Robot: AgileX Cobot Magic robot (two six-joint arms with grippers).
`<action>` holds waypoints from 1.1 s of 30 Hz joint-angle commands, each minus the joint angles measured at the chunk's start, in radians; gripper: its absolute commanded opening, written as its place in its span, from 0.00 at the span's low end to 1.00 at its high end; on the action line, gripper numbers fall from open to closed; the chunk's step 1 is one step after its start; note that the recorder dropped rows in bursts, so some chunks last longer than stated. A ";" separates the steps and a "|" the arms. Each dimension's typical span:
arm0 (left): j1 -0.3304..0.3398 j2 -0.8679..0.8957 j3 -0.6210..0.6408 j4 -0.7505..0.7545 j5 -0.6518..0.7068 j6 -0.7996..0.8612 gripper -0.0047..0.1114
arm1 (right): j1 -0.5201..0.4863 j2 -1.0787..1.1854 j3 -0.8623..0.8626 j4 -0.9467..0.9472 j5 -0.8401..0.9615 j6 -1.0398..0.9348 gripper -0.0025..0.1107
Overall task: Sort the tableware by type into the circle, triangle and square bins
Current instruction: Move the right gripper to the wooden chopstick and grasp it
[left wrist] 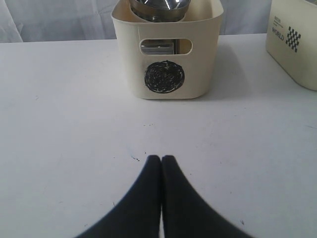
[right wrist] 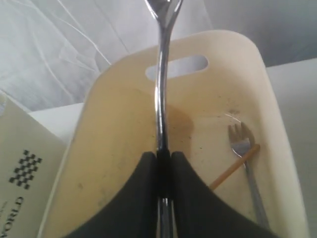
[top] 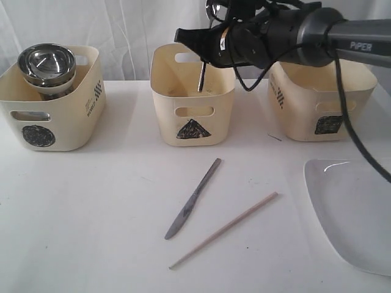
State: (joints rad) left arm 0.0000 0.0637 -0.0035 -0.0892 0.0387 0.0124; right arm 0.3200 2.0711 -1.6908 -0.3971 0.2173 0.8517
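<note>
My right gripper (top: 203,60) (right wrist: 163,154) hangs over the triangle bin (top: 192,116) (right wrist: 119,148), shut on the handle of a steel spoon (top: 201,77) (right wrist: 161,99) that points down into it. On the bin's floor lie a fork (right wrist: 245,148) and a wooden chopstick (right wrist: 235,166). A steel knife (top: 192,198) and a second chopstick (top: 223,230) rest on the table in front. The white squarish plate (top: 354,210) sits at the right. Stacked steel vessels (top: 47,64) (left wrist: 159,7) fill the circle bin (top: 52,107) (left wrist: 168,74). My left gripper (left wrist: 161,158) is shut and empty, high over the table facing that bin.
The square bin (top: 321,101) stands at the back right, partly behind the right arm. A black cable (top: 360,146) droops from that arm over the plate. A white curtain closes off the back. A neighbouring bin's side (right wrist: 20,173) shows beside the triangle bin.
</note>
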 commanded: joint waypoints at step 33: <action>-0.002 -0.004 0.004 -0.006 -0.002 -0.006 0.04 | 0.212 -0.347 0.405 0.318 0.928 -1.491 0.37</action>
State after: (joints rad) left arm 0.0000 0.0637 -0.0035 -0.0892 0.0387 0.0124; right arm 0.5202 1.7313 -1.2974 -0.0823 1.1410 -0.5667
